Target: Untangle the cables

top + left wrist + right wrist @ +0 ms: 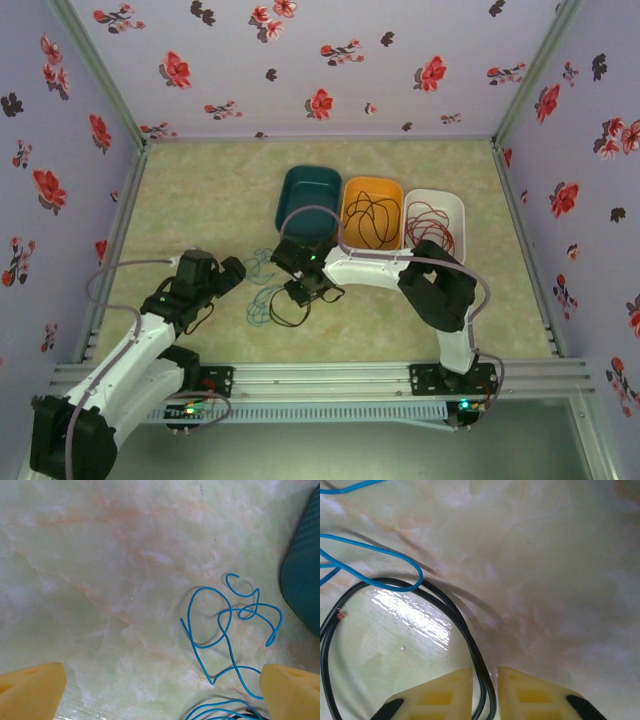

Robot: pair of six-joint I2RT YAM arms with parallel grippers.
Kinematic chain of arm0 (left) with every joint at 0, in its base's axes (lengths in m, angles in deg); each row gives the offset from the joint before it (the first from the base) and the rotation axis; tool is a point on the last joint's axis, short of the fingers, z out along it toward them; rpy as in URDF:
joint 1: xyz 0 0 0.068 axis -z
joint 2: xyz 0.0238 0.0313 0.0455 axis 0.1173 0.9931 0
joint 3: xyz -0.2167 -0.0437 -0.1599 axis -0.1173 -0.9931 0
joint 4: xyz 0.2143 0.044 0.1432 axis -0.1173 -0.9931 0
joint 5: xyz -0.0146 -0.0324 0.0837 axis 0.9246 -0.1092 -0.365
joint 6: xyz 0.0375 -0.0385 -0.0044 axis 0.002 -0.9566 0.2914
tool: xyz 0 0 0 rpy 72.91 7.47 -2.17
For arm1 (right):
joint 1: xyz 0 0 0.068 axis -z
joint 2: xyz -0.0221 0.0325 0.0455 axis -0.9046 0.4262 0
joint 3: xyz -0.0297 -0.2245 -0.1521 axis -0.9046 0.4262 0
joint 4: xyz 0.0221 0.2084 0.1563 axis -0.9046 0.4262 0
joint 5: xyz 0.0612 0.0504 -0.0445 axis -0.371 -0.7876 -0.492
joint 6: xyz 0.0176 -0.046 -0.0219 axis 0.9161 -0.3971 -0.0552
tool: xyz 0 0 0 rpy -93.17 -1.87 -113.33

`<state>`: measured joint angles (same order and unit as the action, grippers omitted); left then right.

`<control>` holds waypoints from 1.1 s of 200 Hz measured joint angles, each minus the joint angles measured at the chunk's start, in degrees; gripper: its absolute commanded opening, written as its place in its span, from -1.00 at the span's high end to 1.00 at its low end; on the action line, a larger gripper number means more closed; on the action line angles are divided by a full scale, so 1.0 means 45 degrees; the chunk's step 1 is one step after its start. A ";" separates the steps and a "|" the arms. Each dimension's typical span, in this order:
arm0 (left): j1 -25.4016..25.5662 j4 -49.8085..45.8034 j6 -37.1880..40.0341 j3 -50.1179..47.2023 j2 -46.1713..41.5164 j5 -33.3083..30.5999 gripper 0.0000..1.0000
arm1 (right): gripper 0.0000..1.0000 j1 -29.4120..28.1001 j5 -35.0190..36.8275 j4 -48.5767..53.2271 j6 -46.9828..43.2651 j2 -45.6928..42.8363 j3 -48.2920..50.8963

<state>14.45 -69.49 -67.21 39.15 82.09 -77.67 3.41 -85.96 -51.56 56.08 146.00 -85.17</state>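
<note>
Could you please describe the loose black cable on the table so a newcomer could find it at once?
In front of the teal tray, at the table's middle, the right gripper points down at the marbled tabletop. The black cable loops there, passing between its fingertips. Its neighbours on the table are blue cables; the other black cables lie in the orange tray.
</note>
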 measured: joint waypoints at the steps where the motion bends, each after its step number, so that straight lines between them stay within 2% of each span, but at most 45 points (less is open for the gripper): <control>1: 0.0000 0.0000 0.0000 0.0000 0.0000 0.0000 -0.99 | 0.71 0.0005 -0.0005 0.0000 -0.0019 0.0000 0.0000; 35: 0.0000 0.0000 0.0000 0.0000 0.0000 0.0044 -0.99 | 1.00 0.0053 0.0005 -0.0034 -0.0112 -0.0010 0.0000; 82: 0.0000 -0.0010 0.0253 0.0015 0.0000 0.0631 -0.99 | 1.00 0.0053 0.0491 0.0243 -0.0121 -0.0680 0.0015; 123: 0.0112 -0.0087 0.0806 0.0539 -0.0107 0.1768 -0.97 | 1.00 0.0053 0.1477 0.0559 -0.0151 -0.3055 0.0321; 148: 0.0520 0.0155 0.1025 0.0942 -0.0364 0.2458 -0.88 | 1.00 0.0102 0.2302 0.0641 -0.0151 -0.4595 0.0525; 177: 0.1107 0.0923 0.1146 0.1083 -0.0476 0.3007 -0.74 | 1.00 0.0248 0.3050 0.0510 0.0000 -0.6144 0.1064; 220: 0.1768 0.3104 0.0971 0.0942 0.0102 0.3886 -0.62 | 1.00 0.0675 0.3007 -0.0811 0.0432 -0.7917 0.2234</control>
<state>22.41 -55.52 -62.84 43.39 82.55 -60.19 6.45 -72.43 -55.21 58.02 110.37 -75.11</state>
